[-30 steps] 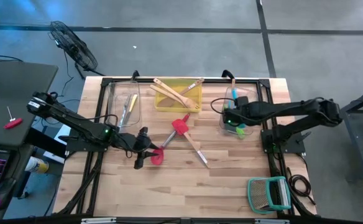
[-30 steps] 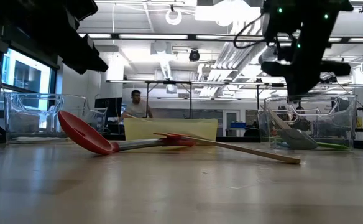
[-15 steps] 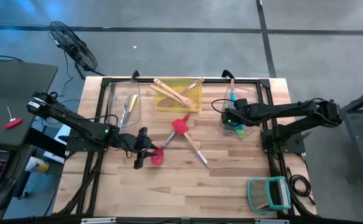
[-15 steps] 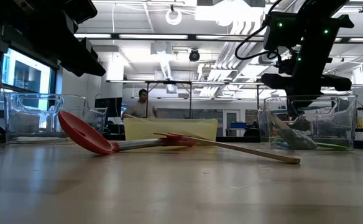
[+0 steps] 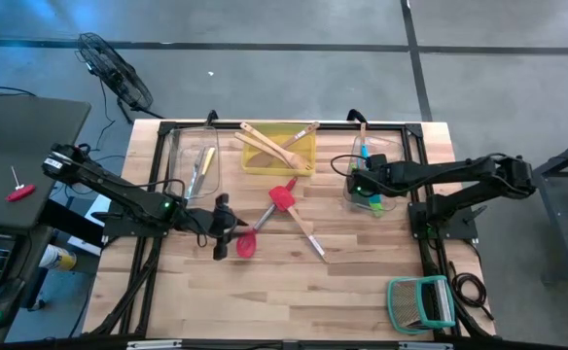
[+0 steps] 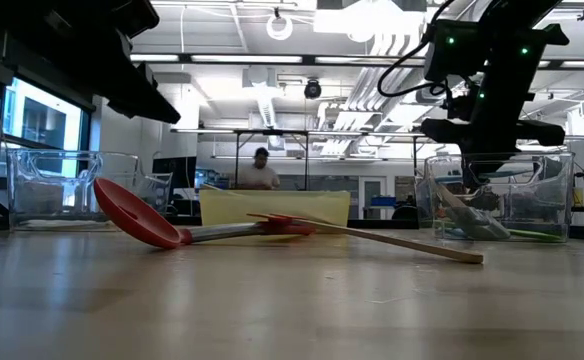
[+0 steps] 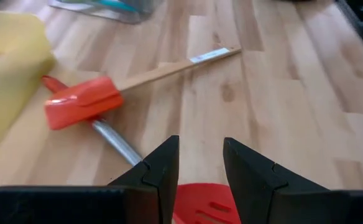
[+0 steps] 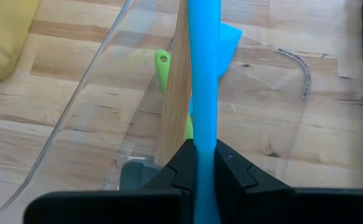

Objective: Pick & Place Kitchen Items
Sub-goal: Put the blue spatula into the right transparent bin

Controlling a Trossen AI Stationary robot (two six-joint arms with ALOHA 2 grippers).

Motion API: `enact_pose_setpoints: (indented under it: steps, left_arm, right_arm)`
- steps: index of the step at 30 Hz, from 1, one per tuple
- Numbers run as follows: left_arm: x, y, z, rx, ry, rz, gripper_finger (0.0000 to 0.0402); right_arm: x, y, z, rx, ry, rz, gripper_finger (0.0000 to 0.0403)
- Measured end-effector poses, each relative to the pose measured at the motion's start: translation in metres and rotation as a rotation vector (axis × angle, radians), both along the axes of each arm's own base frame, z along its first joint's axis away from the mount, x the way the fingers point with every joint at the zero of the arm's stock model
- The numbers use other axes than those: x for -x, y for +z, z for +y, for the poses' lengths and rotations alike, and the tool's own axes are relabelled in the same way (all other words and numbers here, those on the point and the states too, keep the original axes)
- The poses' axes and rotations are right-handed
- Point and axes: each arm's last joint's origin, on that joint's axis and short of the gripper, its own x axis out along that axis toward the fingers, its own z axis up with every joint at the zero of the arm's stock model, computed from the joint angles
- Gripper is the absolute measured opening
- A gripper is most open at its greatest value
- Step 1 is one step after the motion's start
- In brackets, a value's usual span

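Right tool (image 8: 200,163) pinches blue spatula (image 8: 204,68); left tool (image 7: 198,165) part-open over red ladle (image 7: 203,203)

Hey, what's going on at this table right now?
A two-arm robot is sorting kitchen utensils into containers. The right gripper is shut on a blue utensil over the clear bin on the right side, which already holds a green utensil and a wooden one. The left gripper is open, poised above the red slotted spoon lying mid-table. A red spatula with a wooden handle lies across the spoon's handle. The yellow tray holds wooden utensils.
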Motion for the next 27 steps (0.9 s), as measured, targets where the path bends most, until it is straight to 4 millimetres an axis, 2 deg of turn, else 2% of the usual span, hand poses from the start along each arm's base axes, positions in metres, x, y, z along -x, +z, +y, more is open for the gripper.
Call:
enact_pose_setpoints:
  steps: [12,22,27]
  left_arm:
    - [-0.0029,0.0058,0.0010,-0.116,0.008,-0.067,0.0122]
    - [-0.0026,0.0050,0.0012,-0.183,-0.025,-0.053,0.0122]
    - [-0.0014,0.0030,0.0032,-0.231,0.013,-0.029,0.0122]
  right_arm:
    - [-0.0020,0.0004,-0.0003,0.003,0.023,-0.009,0.0020]
    - [-0.0034,0.0000,0.0010,-0.037,0.028,-0.031,0.0021]
    - [-0.0039,-0.0004,0.0013,-0.059,-0.007,-0.059,0.0061]
